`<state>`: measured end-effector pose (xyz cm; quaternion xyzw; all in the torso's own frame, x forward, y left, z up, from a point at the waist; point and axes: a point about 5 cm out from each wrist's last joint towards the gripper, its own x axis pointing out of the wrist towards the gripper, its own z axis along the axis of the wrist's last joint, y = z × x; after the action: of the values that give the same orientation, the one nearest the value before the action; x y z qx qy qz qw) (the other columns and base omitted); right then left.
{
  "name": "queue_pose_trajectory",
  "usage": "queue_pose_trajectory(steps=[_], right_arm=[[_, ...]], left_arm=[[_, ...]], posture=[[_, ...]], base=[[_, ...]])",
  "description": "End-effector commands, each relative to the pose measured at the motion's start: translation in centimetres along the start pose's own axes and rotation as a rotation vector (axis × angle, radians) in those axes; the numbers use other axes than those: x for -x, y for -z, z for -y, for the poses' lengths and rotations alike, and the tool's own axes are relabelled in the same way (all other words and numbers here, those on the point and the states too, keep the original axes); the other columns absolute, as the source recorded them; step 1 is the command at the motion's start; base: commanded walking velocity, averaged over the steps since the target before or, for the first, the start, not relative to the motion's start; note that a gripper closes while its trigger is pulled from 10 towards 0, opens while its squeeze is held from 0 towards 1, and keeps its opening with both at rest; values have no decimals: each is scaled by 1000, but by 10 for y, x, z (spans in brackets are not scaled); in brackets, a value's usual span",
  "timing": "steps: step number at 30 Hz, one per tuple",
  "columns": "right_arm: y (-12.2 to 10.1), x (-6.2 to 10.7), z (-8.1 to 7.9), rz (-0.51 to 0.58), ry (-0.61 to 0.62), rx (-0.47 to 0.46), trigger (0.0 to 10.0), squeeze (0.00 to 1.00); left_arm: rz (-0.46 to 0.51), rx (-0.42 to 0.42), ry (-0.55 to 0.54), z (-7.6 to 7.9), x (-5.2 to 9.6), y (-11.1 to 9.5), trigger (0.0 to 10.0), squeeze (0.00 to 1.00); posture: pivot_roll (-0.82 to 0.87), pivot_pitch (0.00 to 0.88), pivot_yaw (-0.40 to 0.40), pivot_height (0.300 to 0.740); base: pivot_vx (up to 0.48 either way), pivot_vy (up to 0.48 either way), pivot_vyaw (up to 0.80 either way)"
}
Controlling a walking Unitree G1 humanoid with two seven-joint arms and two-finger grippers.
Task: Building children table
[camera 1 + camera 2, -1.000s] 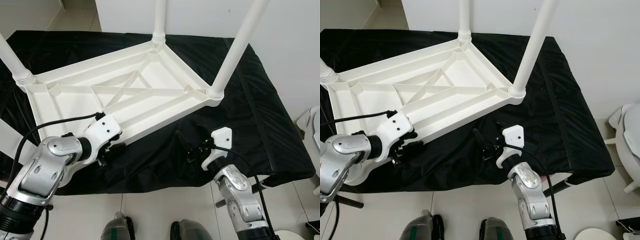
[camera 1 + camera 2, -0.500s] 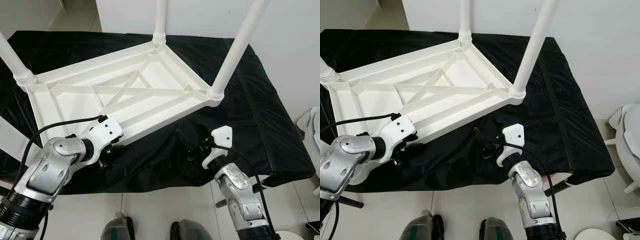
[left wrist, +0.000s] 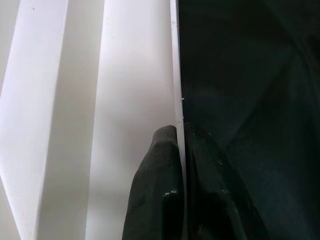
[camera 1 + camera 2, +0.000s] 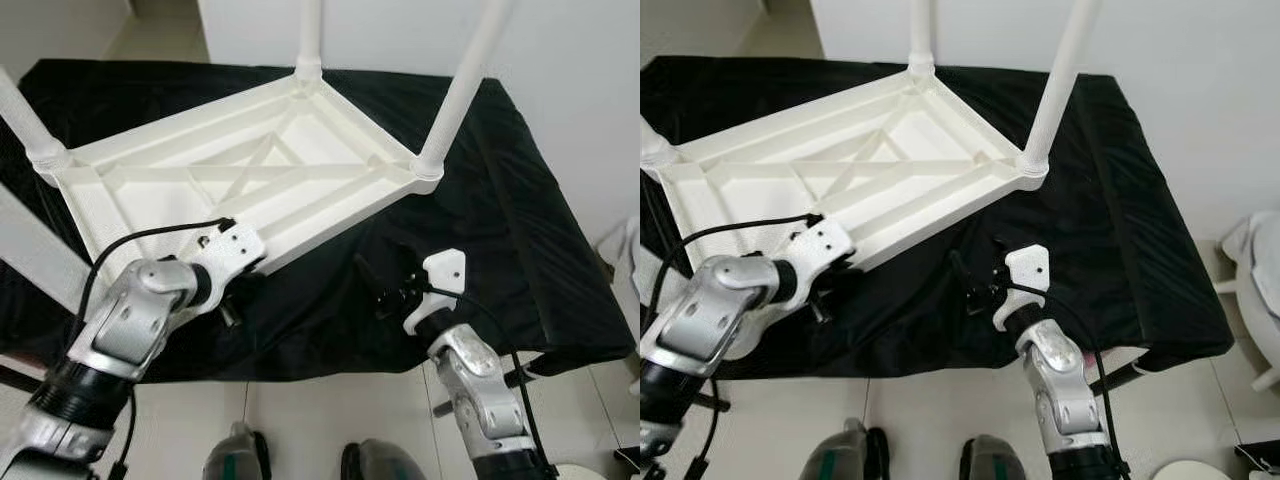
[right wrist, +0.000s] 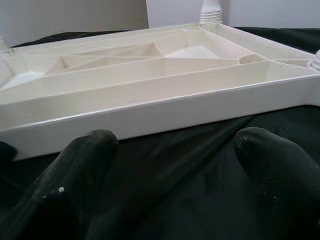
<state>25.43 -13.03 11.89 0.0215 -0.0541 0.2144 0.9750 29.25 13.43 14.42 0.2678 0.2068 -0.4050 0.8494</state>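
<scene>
Head views: white table (image 4: 240, 180) lies upside down on black cloth (image 4: 520, 230), legs up. My left gripper (image 4: 232, 300) is at its near edge.
Left wrist: fingers (image 3: 155, 190) clamp that rim.
Right wrist: my right gripper (image 5: 175, 165) spread, holding nothing, table just ahead.

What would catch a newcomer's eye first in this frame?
The white children's table, upside down on the black cloth, legs pointing up. The left gripper pinches its near edge, while the right gripper hovers open over the cloth, short of the rim.
</scene>
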Motion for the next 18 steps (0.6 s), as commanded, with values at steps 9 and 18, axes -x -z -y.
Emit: queue_pose_trajectory(steps=[9,18], right_arm=[[1,-2,-2,-2,8,7,10000,0],[1,-2,-4,0,20,7,10000,0]], left_arm=[[96,-12,-227,-18,-17,-34,431,0],[132,-18,-275,-24,-36,-55,0,0]], posture=[[-110,71,7,740],[-112,76,9,740]], base=[[0,0,0],[0,0,0]])
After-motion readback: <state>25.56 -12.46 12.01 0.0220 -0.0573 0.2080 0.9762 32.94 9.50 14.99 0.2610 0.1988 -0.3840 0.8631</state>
